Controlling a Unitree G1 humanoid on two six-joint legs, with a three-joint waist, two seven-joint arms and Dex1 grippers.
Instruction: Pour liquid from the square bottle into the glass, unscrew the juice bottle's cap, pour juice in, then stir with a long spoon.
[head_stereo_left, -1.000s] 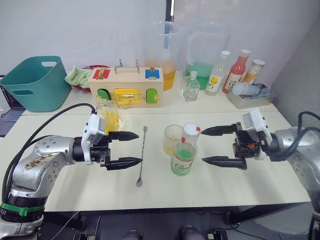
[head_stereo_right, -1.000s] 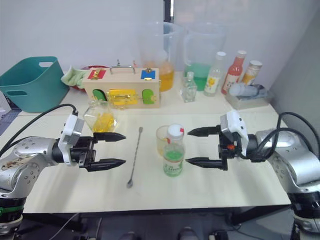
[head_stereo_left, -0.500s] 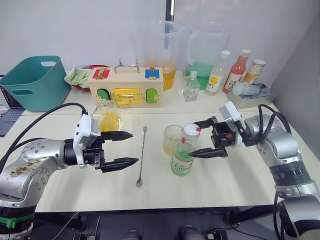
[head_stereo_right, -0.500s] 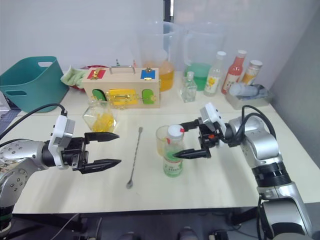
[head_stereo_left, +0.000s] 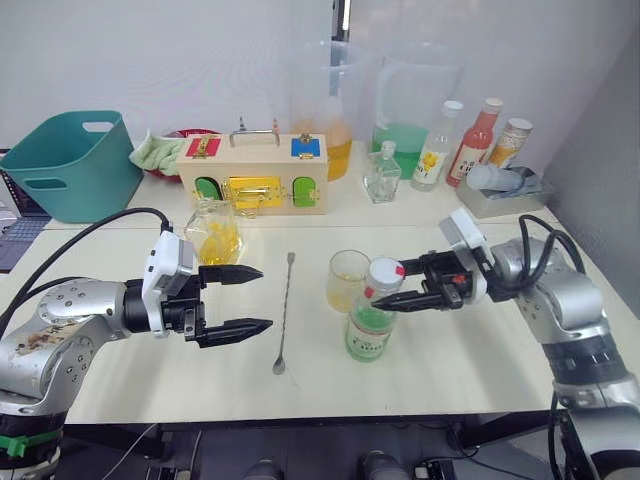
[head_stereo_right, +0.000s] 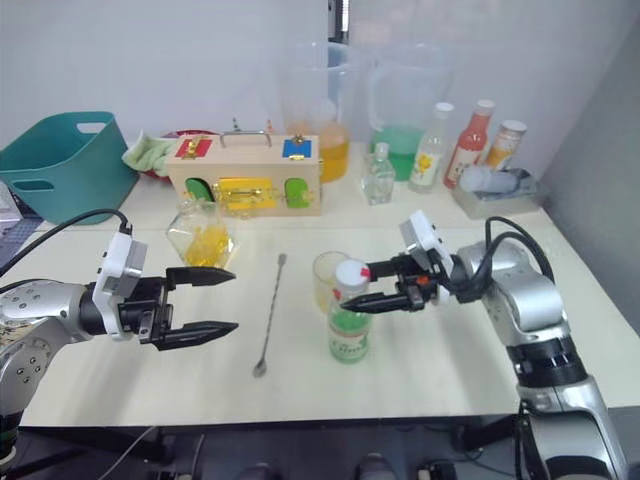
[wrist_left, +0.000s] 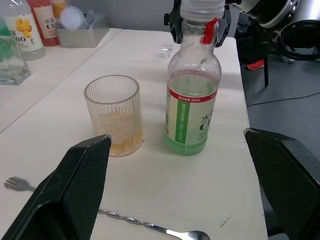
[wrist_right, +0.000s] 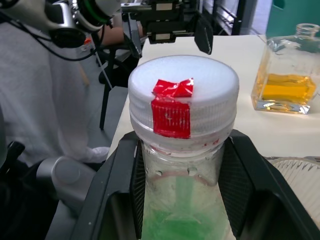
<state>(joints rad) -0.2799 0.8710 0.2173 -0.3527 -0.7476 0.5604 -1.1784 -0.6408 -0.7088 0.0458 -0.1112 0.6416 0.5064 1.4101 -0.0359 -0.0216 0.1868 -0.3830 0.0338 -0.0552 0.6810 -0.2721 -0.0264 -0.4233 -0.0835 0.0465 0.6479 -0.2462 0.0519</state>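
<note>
The juice bottle stood upright on the counter, just beside the glass, which held a shallow layer of yellow liquid. The right gripper reached in from the right, its 2 fingers set either side of the bottle's neck just under the cap; the right wrist view showed the finger pads flanking the neck closely, but whether they pressed on it could not be told. That view also showed a strip of red tape on the white cap.

The long spoon lay flat on the counter between the left gripper and the glass, bowl end toward the robot. The left gripper hovered open and empty above the counter, its fingers spread one above the other (pointing toward the spoon). The square bottle with its yellow liquid stood behind that gripper, near a wooden latch box.

Further back were a teal basket, 2 big clear jugs, a small clear flask, a yellow-labelled bottle and a red bottle.

The left wrist view showed ribbing on the glass's wall.
</note>
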